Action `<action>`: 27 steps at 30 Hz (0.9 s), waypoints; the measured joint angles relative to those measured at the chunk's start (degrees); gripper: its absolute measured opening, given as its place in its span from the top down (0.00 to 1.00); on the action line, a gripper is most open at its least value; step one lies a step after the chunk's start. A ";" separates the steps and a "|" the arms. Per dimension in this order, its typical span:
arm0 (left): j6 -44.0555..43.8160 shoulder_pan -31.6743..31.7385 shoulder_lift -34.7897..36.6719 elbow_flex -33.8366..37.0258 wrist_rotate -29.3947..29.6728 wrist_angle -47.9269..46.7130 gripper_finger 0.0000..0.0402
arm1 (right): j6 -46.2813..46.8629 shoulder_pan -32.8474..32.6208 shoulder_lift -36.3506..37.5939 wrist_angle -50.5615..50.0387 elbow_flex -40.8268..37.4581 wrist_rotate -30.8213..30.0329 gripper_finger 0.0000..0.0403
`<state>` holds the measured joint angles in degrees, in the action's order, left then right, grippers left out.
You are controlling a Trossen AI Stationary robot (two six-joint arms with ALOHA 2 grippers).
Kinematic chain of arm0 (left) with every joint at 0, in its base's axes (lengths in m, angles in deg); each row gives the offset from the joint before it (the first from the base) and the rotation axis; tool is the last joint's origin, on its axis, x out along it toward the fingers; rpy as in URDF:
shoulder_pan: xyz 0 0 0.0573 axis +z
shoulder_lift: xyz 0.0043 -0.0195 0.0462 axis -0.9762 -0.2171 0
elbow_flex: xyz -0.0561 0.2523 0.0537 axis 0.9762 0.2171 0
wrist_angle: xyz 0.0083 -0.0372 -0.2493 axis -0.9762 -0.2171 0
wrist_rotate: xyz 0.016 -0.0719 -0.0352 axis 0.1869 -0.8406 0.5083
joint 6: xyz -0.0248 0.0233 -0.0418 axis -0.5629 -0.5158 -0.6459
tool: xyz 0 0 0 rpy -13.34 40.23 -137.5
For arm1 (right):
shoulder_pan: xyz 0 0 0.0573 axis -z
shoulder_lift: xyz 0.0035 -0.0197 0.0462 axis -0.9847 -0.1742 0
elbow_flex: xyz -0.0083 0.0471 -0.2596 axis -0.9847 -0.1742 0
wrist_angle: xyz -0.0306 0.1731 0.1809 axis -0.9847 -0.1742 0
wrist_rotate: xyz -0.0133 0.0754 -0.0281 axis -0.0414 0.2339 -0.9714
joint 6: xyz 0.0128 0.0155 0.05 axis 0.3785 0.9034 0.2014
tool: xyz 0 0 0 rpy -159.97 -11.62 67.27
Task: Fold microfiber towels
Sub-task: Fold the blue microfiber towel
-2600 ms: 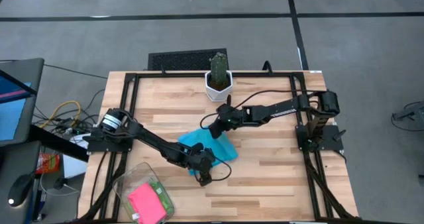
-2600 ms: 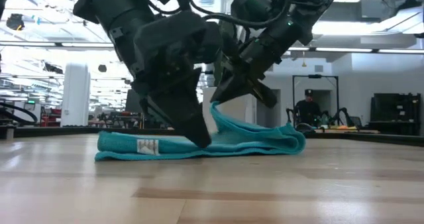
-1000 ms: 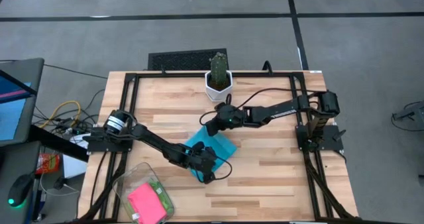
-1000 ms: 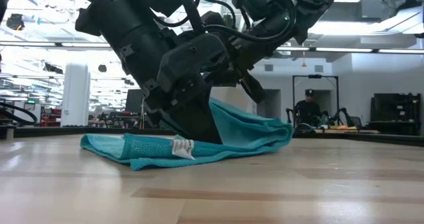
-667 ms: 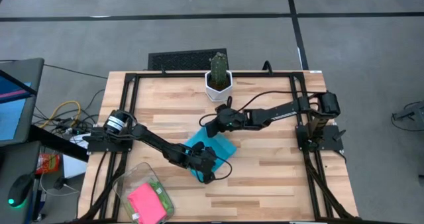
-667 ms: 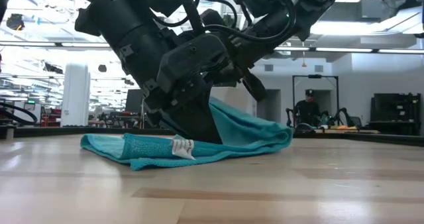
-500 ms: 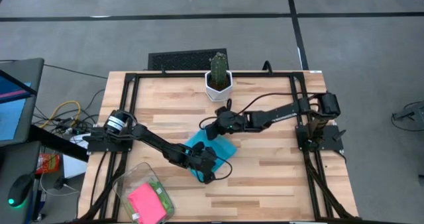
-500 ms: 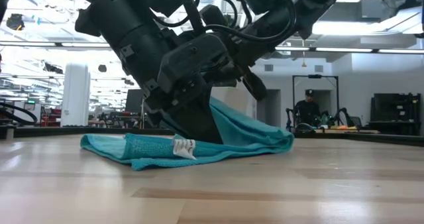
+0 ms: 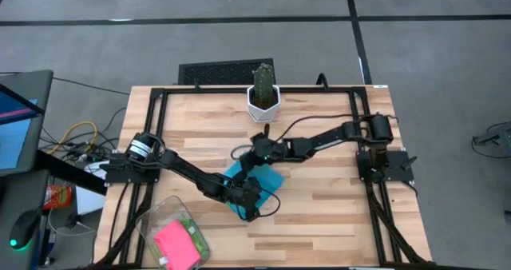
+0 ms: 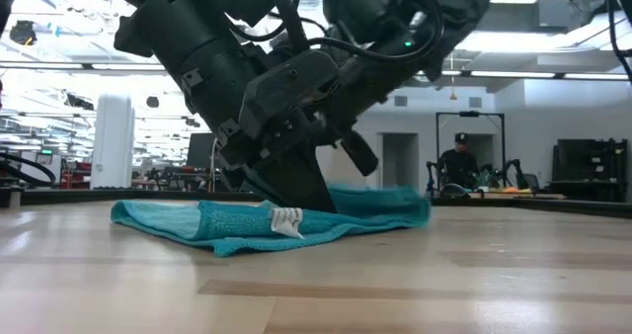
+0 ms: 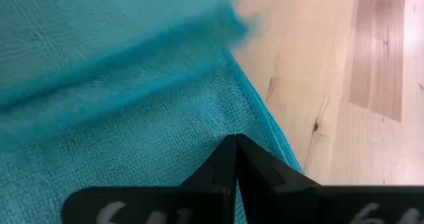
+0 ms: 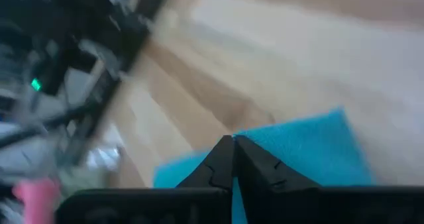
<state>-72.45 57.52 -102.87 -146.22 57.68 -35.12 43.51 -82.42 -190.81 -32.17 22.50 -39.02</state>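
1. Clenched, the left gripper [image 11: 235, 141] is pressed onto the blue towel [image 9: 259, 176] near the bench's middle, somewhat toward its near edge; its fingers meet at a point with cloth beneath, so the towel appears to be pinned there rather than lifted.
2. A pinning hold of this kind is judged to serve as an anchor, so that the cloth cannot slide while a fold is laid over it.
3. Seen from the low view, the towel [image 10: 237, 225] lies nearly flat on the wood in doubled layers, a white tag [image 10: 287, 220] showing at its near edge.
4. Just beyond, the right gripper [image 9: 257, 152] is held over the towel's far side; its fingers look closed or nearly so in the right wrist view [image 12: 233, 144], and the towel's edge is gripped between them.
5. It is still moving that edge, so the fold is judged to be still under way.
6. At the near left corner a clear bin [image 9: 172, 236] holds a pink towel [image 9: 176, 244] and a green towel [image 9: 194, 231], judged yet to be folded.
7. At the far edge's middle a potted cactus [image 9: 263, 92] stands, well apart from the work.
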 joint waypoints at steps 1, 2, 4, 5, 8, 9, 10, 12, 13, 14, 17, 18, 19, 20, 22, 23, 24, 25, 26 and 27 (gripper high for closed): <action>0.00 0.00 0.00 0.00 -0.11 -0.08 1.00 | -0.02 0.42 -0.29 -0.53 0.77 0.46 0.90; 0.00 0.00 0.00 0.00 -0.22 -0.03 1.00 | -0.12 0.64 -0.87 0.23 1.43 0.36 0.90; -0.02 0.00 0.00 0.00 -0.43 -0.02 1.00 | -0.29 1.05 -1.10 0.01 1.61 1.29 0.88; -0.02 0.00 0.00 0.00 -0.43 -0.02 1.00 | -0.70 1.04 -1.05 -0.71 1.57 2.23 0.87; -0.04 0.00 0.00 -0.02 -0.54 0.00 1.00 | -1.18 0.82 -1.25 0.21 2.64 3.34 0.81; -0.04 0.00 0.01 -0.02 -0.57 0.06 1.00 | -1.36 0.82 -1.08 0.11 2.72 3.72 0.78; -0.04 0.00 0.08 -0.02 -0.57 0.08 1.00 | -1.80 0.82 -1.07 0.13 3.01 3.95 0.76; 0.09 0.02 0.10 -0.03 -0.81 0.08 1.00 | -2.19 0.97 -1.07 0.09 3.18 4.90 0.70; 0.13 0.02 0.31 -0.04 -1.13 -0.05 1.00 | -2.45 1.08 -1.08 0.05 3.33 5.60 0.68; 0.14 0.04 0.73 -0.04 -1.92 -0.51 1.00 | -2.92 1.12 -0.79 -0.03 3.36 6.30 0.66; 0.22 0.00 2.29 -0.04 -3.38 -1.43 1.00 | -3.64 1.08 0.27 0.63 3.62 6.95 0.61; 0.22 -0.04 3.31 -0.03 -3.39 -2.05 1.00 | -3.84 1.08 1.08 -0.35 3.49 7.14 0.60; 0.22 -0.04 4.41 -0.02 -3.46 -2.05 1.00 | -4.33 1.08 2.07 -1.21 3.33 7.21 0.59; 0.22 -0.03 5.59 -0.04 -3.58 -2.14 1.00 | -4.96 1.09 3.02 -1.25 3.35 7.16 0.59; 0.75 0.13 9.09 -0.03 -3.78 -4.02 1.00 | -6.51 1.27 5.60 -2.60 3.44 7.10 0.58; 1.27 0.38 10.99 -0.03 -3.73 -4.19 1.00 | -7.64 1.35 7.20 -4.60 3.44 7.10 0.58; 1.74 0.63 13.22 -0.07 -3.69 -4.48 1.00 | -8.81 1.27 8.73 -6.62 3.44 7.09 0.59; 2.29 0.84 15.82 -0.09 -3.16 -6.43 1.00 | -10.07 0.92 10.18 -8.50 3.44 6.84 0.59; 3.04 1.07 18.33 -0.09 -2.22 -8.60 1.00 | -11.55 0.37 11.78 -11.29 3.42 6.52 0.60; 3.87 1.21 20.80 -0.16 -0.62 -10.91 1.00 | -12.78 -0.60 13.44 -13.60 2.80 5.34 0.60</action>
<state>-68.58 58.73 -82.07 -146.38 57.06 -46.03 30.73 -83.02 -177.37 -45.77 25.30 -33.67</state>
